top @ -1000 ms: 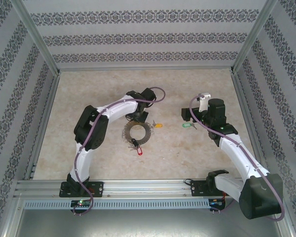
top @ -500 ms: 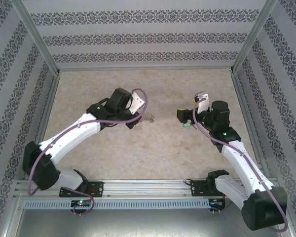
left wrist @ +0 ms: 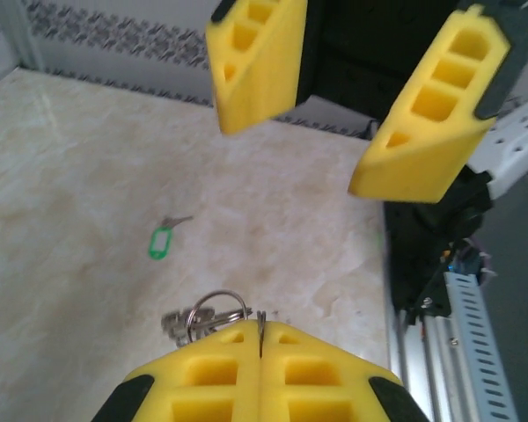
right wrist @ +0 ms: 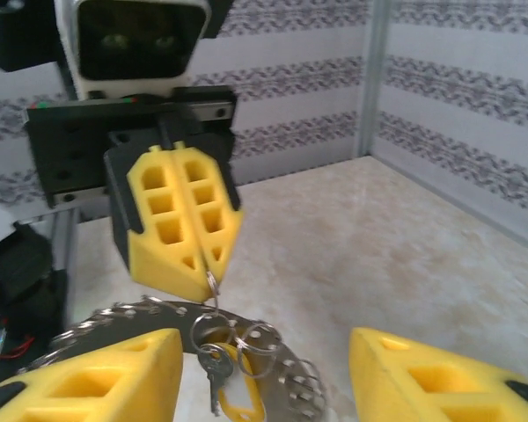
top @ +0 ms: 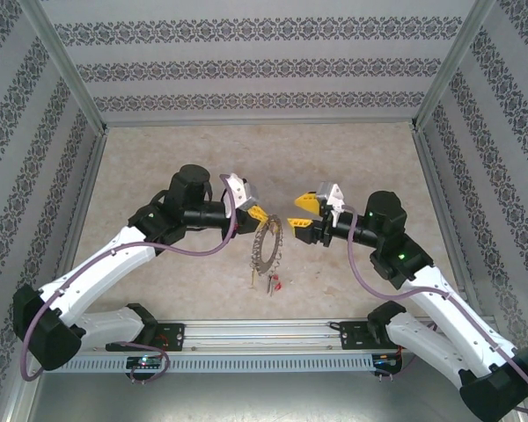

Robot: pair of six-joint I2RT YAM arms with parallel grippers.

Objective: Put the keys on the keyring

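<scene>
Top external shows the keyring (top: 257,249), a spiky grey hoop.

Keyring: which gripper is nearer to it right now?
Left. The left gripper is shut on the keyring, which hangs below its fingers; the right gripper faces it, fingers apart, just short of it.

No legible text, label, brand, number or sign. On the patterned walls (top: 264,66), ornamental bands only (no lettering among them). On the green key tag (left wrist: 161,243), any print too small to tell.
</scene>
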